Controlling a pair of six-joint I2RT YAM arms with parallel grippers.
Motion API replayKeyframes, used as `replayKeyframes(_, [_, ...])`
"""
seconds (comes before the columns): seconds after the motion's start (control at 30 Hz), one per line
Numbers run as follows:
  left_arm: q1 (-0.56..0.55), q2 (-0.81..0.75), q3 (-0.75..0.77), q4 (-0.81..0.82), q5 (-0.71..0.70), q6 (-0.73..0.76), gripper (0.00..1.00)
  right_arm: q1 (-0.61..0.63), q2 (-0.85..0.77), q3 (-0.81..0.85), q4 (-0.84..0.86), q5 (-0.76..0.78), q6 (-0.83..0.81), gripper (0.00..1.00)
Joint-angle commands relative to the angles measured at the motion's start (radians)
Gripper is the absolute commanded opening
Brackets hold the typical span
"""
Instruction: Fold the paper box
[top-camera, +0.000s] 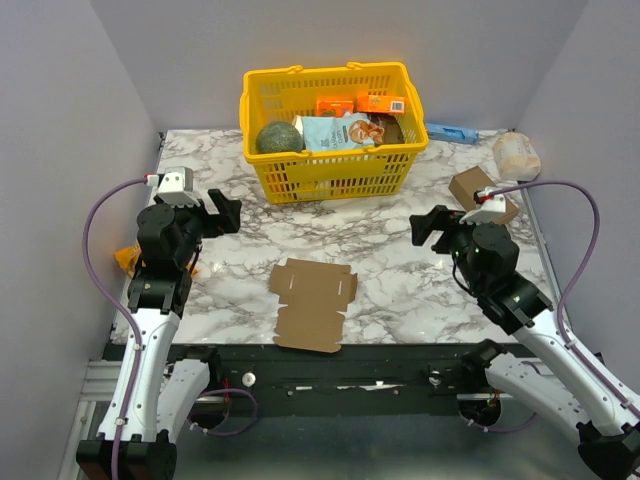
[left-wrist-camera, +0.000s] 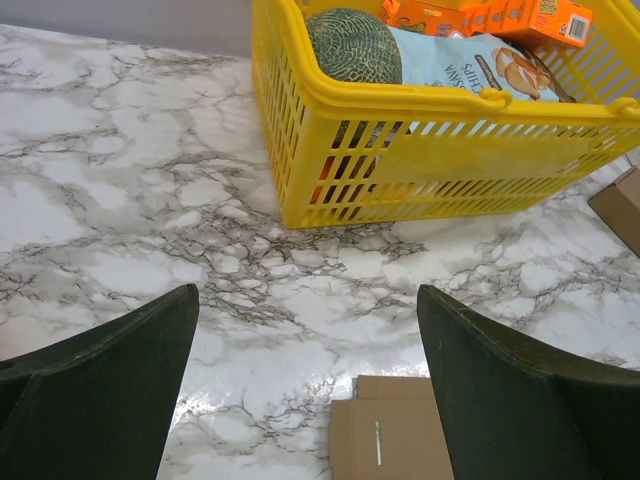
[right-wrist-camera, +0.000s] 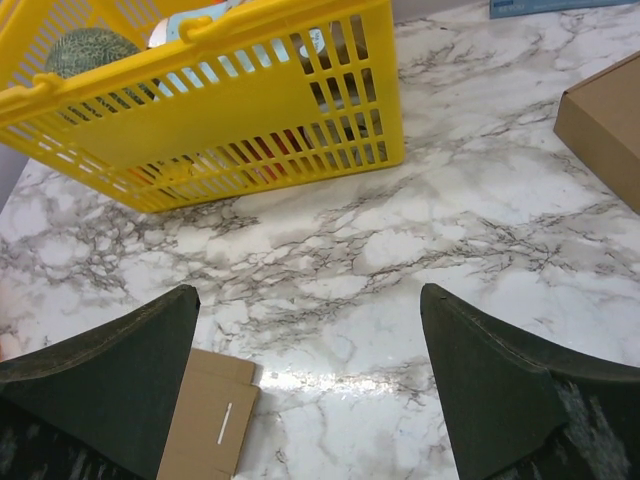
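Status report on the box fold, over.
Left gripper and right gripper open, holding nothing. Paper box flat, unfolded, on table between them. Yellow basket behind, apart from it.

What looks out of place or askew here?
The flat brown cardboard box blank lies slightly rotated, its near flap reaching the front edge of the marble table. An orange packet sits off its left edge by the wall. Nothing looks spilled.

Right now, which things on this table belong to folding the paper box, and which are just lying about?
For the job:
paper box, lying flat and unfolded.

Just lying about:
yellow basket holding a melon, a snack bag and orange boxes; brown carton; blue packet; pale bundle; orange packet.
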Motion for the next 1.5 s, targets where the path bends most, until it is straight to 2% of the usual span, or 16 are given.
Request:
replayKeyframes(0.0, [0.006, -0.006, 0.027, 0.004, -0.01, -0.007, 0.99, -0.002, -0.004, 0.035, -0.043, -0.036, 0.01, 1.0])
replayKeyframes(0.2, [0.006, -0.002, 0.008, 0.015, 0.014, -0.012, 0.99, -0.002, -0.024, 0.024, -0.056, -0.13, 0.001, 0.94])
replayKeyframes(0.3, [0.006, 0.003, -0.002, 0.018, 0.041, -0.01, 0.99, -0.002, 0.002, 0.04, -0.105, -0.185, 0.067, 0.88])
replayKeyframes(0.4, [0.006, 0.005, -0.007, 0.026, 0.063, -0.007, 0.99, 0.003, 0.069, 0.032, -0.124, -0.323, 0.165, 0.8])
replayKeyframes(0.5, [0.005, 0.011, -0.009, 0.027, 0.077, -0.003, 0.99, 0.068, 0.17, -0.012, -0.106, -0.402, 0.264, 0.78])
replayKeyframes(0.7, [0.002, 0.028, 0.002, -0.012, 0.068, 0.03, 0.99, 0.266, 0.347, -0.052, -0.102, -0.345, 0.416, 0.76])
replayKeyframes(0.8, [-0.007, 0.043, 0.008, -0.023, 0.067, 0.036, 0.99, 0.326, 0.413, -0.042, -0.122, -0.292, 0.462, 0.76])
replayKeyframes(1.1, [-0.056, 0.089, 0.025, -0.06, 0.067, 0.056, 0.96, 0.34, 0.617, 0.016, -0.139, -0.184, 0.469, 0.75])
replayKeyframes(1.2, [-0.061, 0.1, 0.028, -0.068, 0.073, 0.057, 0.96, 0.34, 0.68, 0.044, -0.141, -0.138, 0.443, 0.71])
replayKeyframes(1.47, [-0.078, 0.112, 0.028, -0.068, 0.088, 0.054, 0.96, 0.34, 0.835, 0.165, -0.132, -0.138, 0.406, 0.67])
